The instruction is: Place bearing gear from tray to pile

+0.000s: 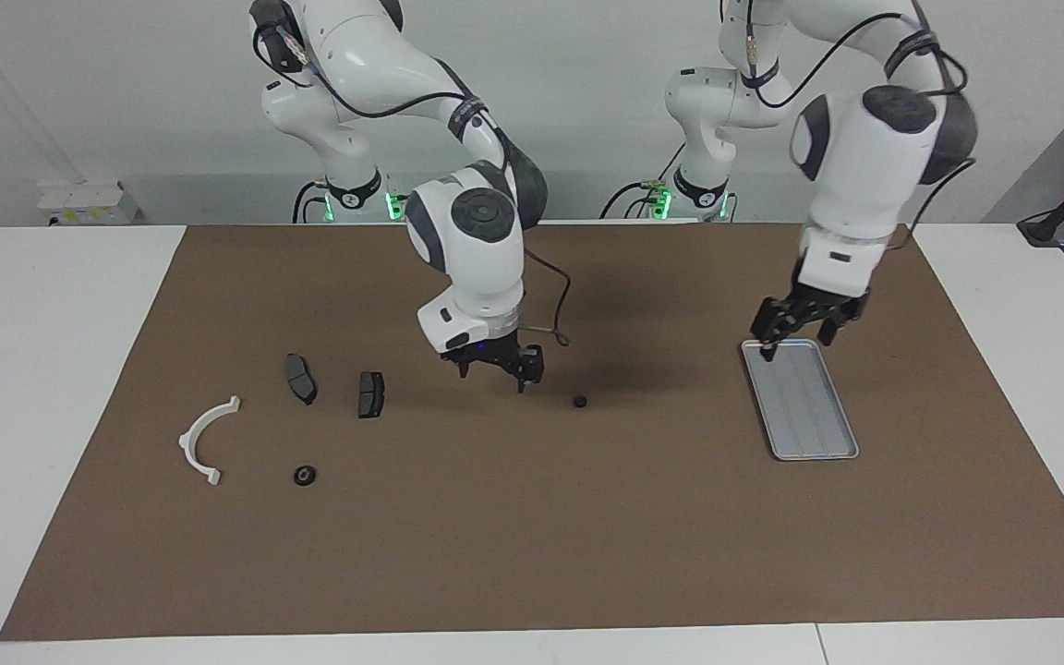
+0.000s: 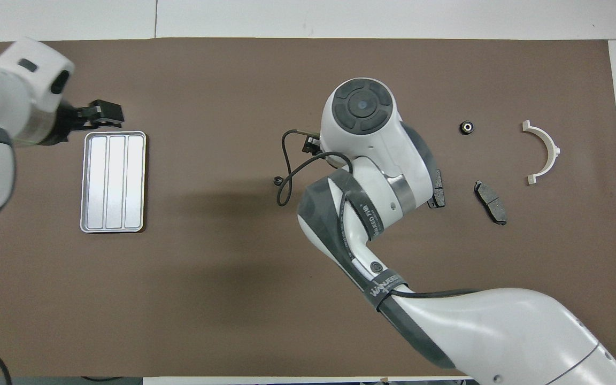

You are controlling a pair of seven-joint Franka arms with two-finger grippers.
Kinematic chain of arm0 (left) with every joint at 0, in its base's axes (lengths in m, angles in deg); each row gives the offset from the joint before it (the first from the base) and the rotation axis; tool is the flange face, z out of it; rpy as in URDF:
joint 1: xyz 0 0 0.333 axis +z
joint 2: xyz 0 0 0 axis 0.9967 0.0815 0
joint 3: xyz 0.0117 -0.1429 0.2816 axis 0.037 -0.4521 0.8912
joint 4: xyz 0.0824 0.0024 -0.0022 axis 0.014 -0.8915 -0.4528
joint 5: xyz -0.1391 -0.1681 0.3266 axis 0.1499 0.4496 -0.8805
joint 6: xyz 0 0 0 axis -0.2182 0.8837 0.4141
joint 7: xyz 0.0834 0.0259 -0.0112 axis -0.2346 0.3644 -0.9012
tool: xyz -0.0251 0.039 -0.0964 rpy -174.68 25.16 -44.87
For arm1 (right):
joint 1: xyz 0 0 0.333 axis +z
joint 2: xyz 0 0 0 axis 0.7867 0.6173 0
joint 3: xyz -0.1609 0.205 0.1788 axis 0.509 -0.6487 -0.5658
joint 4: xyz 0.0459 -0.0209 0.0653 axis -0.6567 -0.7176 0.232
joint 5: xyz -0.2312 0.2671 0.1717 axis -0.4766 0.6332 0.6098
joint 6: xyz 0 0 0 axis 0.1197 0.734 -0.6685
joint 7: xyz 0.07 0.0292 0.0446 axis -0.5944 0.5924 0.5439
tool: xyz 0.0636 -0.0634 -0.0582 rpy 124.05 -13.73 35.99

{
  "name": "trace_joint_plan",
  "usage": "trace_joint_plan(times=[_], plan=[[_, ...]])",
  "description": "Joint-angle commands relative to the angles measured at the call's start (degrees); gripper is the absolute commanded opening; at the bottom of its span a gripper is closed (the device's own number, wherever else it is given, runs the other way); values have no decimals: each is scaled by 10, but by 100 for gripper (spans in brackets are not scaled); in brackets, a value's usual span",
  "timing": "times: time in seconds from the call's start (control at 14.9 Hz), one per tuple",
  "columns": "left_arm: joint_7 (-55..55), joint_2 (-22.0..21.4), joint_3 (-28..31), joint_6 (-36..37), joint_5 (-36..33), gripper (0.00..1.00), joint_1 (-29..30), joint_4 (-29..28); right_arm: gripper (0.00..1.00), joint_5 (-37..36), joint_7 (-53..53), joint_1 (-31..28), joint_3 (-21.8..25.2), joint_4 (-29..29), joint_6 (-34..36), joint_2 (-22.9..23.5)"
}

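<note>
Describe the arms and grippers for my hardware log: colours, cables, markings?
Both arms have glossy white shells with dark grey joint bands and round dark caps. Black cables run outside along them, strapped by lettered black bands. The left gripper and right gripper are black two-finger units. Green lights glow at the bases.

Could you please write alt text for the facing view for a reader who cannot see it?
Two white arms hang over a brown mat: the right gripper, open, beside a small gear; the left gripper, open, over an empty tray. Toward the right arm's end lie two brake pads, a white bracket and another gear.
</note>
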Motion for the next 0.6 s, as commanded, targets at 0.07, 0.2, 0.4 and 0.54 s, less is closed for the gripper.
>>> trace_joint_plan(times=[0.07, 0.2, 0.4, 0.54], plan=[[117, 13, -8, 161, 15, 100, 67, 121, 100, 0, -112, 52, 4, 85, -1, 82], [124, 10, -8, 180, 23, 100, 80, 123, 100, -1, -153, 74, 8, 124, -2, 120], [123, 11, -9, 182, 24, 100, 80, 124, 100, -11, -188, 82, 6, 133, -21, 142], [123, 12, -10, 188, 21, 100, 80, 124, 100, -11, -201, 92, 6, 129, -27, 152]])
